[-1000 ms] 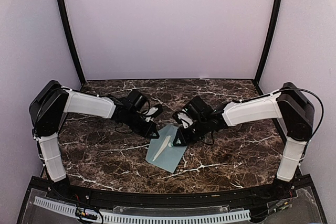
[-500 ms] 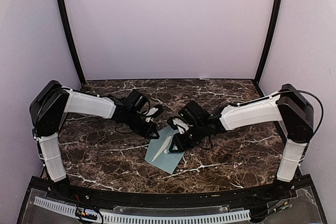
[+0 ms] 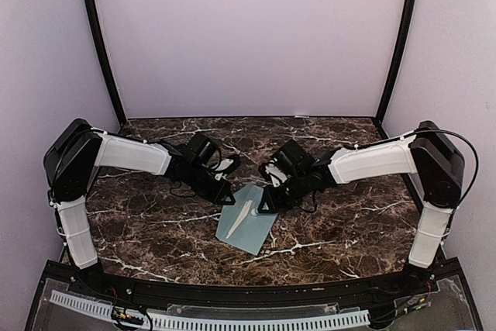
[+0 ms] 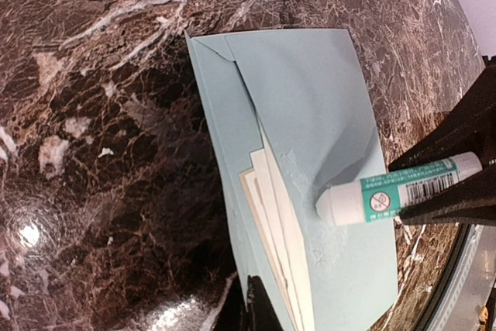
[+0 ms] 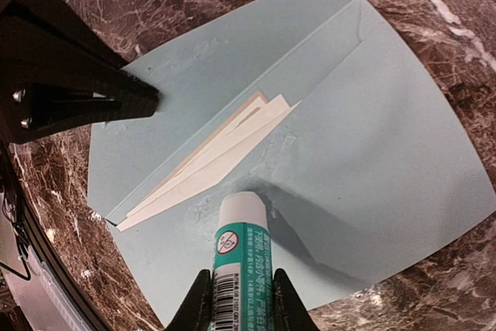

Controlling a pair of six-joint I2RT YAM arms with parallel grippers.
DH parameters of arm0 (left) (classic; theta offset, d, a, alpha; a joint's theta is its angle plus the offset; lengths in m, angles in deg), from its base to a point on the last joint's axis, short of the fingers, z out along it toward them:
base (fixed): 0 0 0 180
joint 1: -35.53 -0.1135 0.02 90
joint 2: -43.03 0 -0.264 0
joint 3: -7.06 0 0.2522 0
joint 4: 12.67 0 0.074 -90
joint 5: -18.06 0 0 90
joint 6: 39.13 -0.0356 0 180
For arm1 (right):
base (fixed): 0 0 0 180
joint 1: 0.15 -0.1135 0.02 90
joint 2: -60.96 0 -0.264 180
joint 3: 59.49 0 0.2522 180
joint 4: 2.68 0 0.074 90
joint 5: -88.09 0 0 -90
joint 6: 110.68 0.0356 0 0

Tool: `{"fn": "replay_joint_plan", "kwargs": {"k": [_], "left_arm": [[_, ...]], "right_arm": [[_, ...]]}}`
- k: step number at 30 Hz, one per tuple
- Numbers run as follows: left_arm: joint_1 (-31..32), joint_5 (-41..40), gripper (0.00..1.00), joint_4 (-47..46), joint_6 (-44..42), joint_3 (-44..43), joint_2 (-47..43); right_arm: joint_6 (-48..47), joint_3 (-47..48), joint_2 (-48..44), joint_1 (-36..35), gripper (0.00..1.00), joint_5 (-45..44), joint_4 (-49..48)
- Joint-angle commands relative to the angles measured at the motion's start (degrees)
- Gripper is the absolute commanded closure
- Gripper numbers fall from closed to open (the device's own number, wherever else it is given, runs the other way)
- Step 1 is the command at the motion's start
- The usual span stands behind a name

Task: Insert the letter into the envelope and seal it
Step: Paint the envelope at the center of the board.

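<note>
In the envelope, letter seemingly half-hidden

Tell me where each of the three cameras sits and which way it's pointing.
Top external: above and behind the bases, looking down on the dark marble table; both arms show, left gripper and right gripper meeting over the pale blue paper envelope.
Left wrist: looks down on the envelope; own dark fingertip at bottom.
Right wrist: looks along its fingers, which pinch the white-and-green glue stick.
Both wrist views share envelope, stick.
</note>
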Motion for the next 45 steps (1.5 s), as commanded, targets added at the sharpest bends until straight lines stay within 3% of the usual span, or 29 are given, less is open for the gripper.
{"fn": "replay_joint_plan", "kwargs": {"k": [1,15,45], "left_arm": [[0.45,0.21,1.0,1.19,-1.23,-0.72,0.35],[0.55,-0.49,1.0,1.22,-1.21,-0.8,0.59],[0.53,-0.79,1.0,1.25,-0.77,-0.76,0.85]], "right_arm": [[-0.4,-0.04,0.75,1.89,1.0,-3.18,-0.13],[-4.14,0.49,2.0,3.15,1.0,1.03,-1.56],[-4.35,0.22,1.53,-5.12,1.0,5.63,2.34]]}}
